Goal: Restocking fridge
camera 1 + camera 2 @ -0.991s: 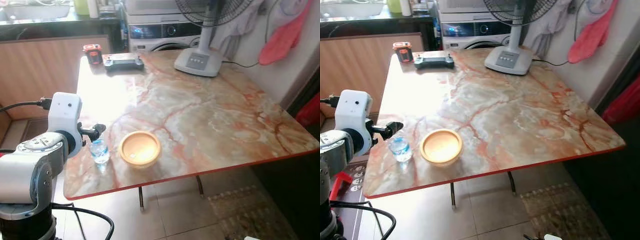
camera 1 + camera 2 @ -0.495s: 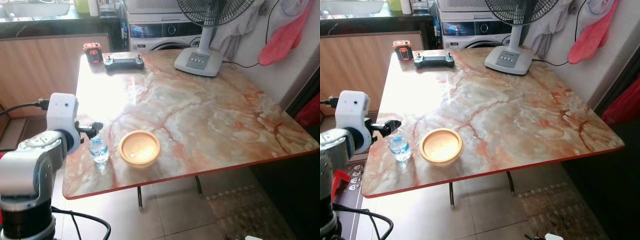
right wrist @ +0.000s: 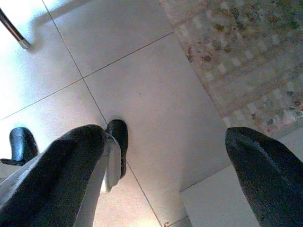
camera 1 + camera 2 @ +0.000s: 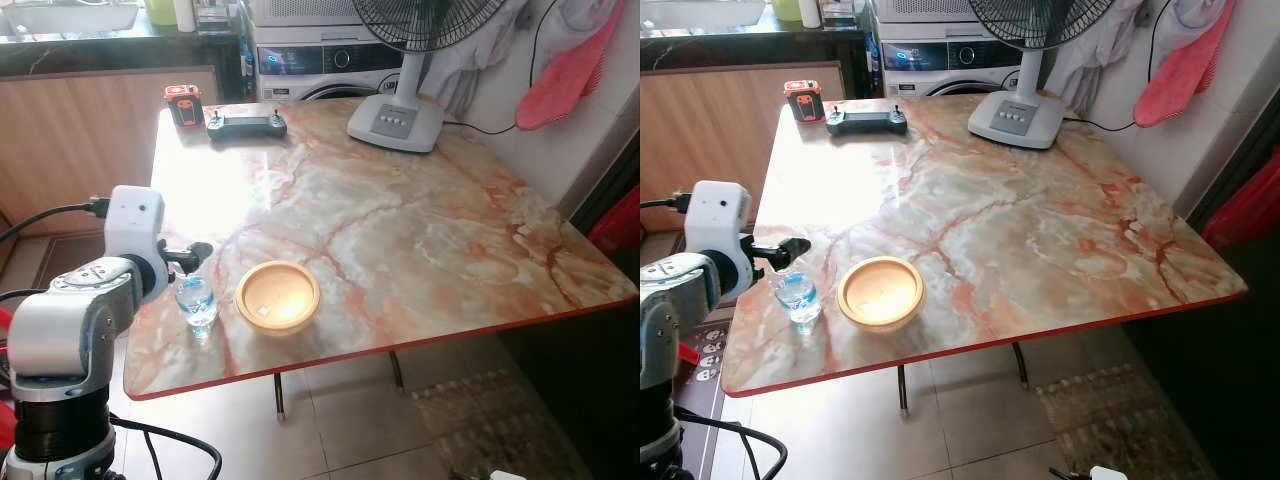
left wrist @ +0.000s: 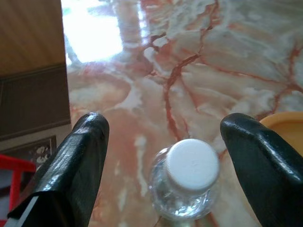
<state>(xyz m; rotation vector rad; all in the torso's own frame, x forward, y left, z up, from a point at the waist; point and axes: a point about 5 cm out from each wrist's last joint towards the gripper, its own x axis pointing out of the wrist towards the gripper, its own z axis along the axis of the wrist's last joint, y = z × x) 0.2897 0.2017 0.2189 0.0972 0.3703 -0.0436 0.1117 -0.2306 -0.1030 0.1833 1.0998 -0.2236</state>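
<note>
While the small clear plastic water bottle with a white cap (image 5: 191,178) stands near the tabletop's left front corner, beside a round yellow wooden bowl (image 4: 277,296), the left gripper (image 5: 170,165) hovers over it, fingers spread (not touching). The right gripper (image 3: 184,165) hangs spread above pale floor tiles (image 3: 142,80).

I see bright daylight throwing a blown-out white glare across the far-left part of the marble table (image 4: 420,230), head views sharp, while the left wrist view clearly shows the near black fingers (image 5: 71,170) and the water bottle (image 5: 189,182).
</note>
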